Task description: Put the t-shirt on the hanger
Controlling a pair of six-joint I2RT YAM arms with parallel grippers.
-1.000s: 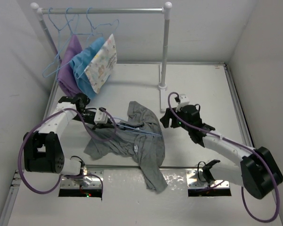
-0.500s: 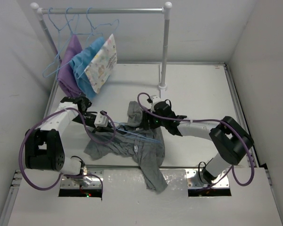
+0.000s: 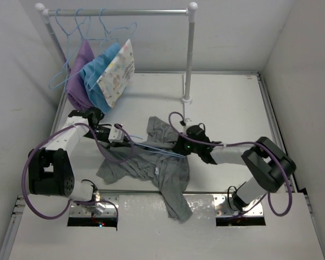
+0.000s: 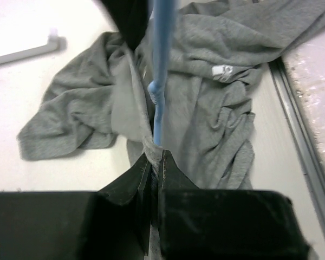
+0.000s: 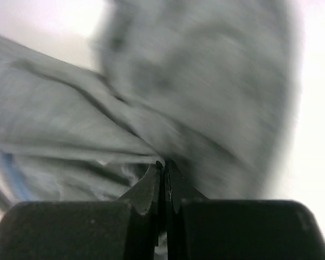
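The white tabletop [image 3: 233, 103] is left bare across its right half and along the far edge. At the far-left corner a clothes rack [image 3: 190, 54] is hung with a purple cloth [image 3: 78, 81], a blue cloth [image 3: 96, 76] and a patterned cloth [image 3: 118, 73]. The grey t-shirt [image 3: 170, 173] is crumpled at mid-table, its hem trailing over the near edge. The left arm is stretched low from the left edge toward the centre. The right arm, drawn back toward the right edge a second ago, is now folded inward, its wrist over the shirt's middle, near the rack's foot. The light-blue hanger [image 3: 157, 149] is laid across the shirt. The left gripper [image 4: 157, 157] is clamped tight on the hanger's wire together with a fold of grey fabric. The right gripper [image 5: 163, 165] is pressed closed at grey cloth; whether any is nipped cannot be told through the blur.
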